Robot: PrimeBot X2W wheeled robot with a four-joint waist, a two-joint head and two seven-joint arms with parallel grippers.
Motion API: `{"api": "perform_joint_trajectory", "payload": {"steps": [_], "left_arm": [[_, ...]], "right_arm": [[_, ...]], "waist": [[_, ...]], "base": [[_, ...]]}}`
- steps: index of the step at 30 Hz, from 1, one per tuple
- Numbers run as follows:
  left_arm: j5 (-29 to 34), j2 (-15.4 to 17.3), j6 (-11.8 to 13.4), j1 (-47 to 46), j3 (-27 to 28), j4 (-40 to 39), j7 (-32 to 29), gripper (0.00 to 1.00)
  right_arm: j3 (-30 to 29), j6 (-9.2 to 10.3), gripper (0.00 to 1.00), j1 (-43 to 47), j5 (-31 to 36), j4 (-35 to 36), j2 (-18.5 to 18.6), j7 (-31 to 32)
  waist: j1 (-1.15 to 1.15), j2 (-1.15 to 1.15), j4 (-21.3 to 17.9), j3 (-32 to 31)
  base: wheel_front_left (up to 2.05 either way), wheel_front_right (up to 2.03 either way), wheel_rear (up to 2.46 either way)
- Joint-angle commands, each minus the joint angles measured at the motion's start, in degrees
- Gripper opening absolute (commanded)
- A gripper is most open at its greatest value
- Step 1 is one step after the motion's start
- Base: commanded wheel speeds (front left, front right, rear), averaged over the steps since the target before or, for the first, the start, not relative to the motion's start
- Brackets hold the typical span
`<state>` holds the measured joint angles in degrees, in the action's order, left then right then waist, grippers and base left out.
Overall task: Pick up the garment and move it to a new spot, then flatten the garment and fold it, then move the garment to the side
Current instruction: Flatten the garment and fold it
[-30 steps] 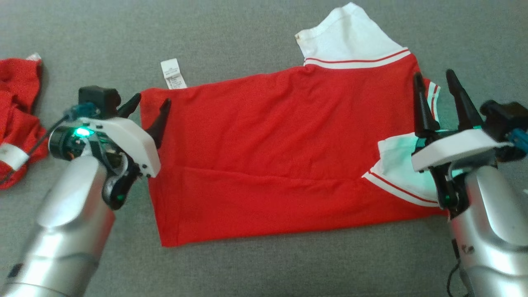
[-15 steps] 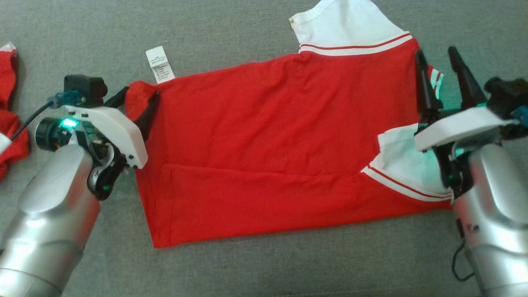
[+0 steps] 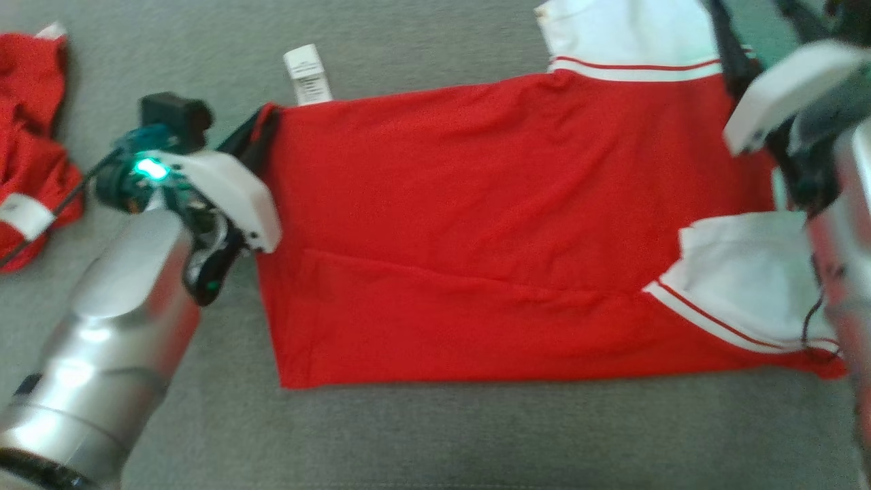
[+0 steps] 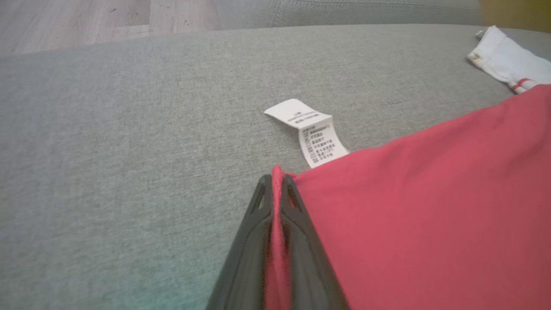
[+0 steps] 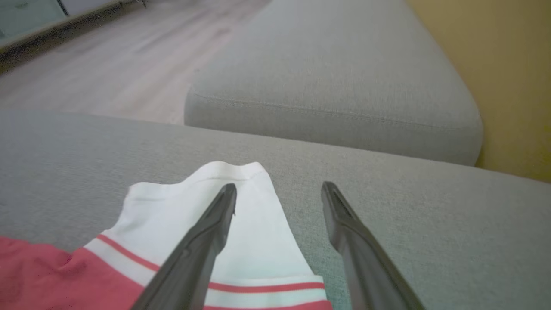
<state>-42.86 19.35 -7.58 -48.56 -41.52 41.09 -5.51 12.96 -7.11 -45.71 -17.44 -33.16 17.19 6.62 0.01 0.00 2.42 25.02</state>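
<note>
two garments (image 3: 476,224) (image 3: 30,156), two tools (image 4: 275,178) (image 5: 279,186), one label (image 3: 307,75)

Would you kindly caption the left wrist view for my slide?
Left hand pinching the red garment corner beside its white label.

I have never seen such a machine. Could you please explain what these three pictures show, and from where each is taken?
This is a two-armed robot folding clothes. One picture comes from a camera on its head, looking down; the other two come from cameras on its wrists, looking along each tool's two dark fingers. A red shirt lies flat on a grey cushion; a white label sticks out at its edge. A second red garment lies crumpled at the left. The left tool is shut, pinching a corner of the shirt. The right tool is open at a white sleeve of the shirt and holds nothing.
</note>
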Motion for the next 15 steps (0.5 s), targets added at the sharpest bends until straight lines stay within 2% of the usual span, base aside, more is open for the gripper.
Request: {"api": "perform_joint_trajectory", "payload": {"steps": [1,8,15], "left_arm": [[0.1,1.2,0.1,-3.2,0.4,-1.6,1.2,0.00],[-1.7,-3.6,0.1,-5.4,-5.0,-2.3,5.0,0.00],[-3.9,-7.5,0.1,-7.7,-9.7,-1.4,8.1,0.00]], "right_arm": [[1.3,-0.37,1.00,-3.5,0.6,0.0,0.9,3.3],[3.3,-0.37,1.00,-12.8,3.3,-8.2,4.6,14.3],[3.2,-0.37,1.00,-17.5,5.2,-14.4,7.4,19.6]], "waist": [[-0.01,0.00,2.3,1.3],[-0.01,0.00,8.6,3.0],[-0.01,0.00,13.3,5.0]], "base": [[0.00,0.00,0.00],[0.00,0.00,0.00],[0.00,0.00,0.00]]}}
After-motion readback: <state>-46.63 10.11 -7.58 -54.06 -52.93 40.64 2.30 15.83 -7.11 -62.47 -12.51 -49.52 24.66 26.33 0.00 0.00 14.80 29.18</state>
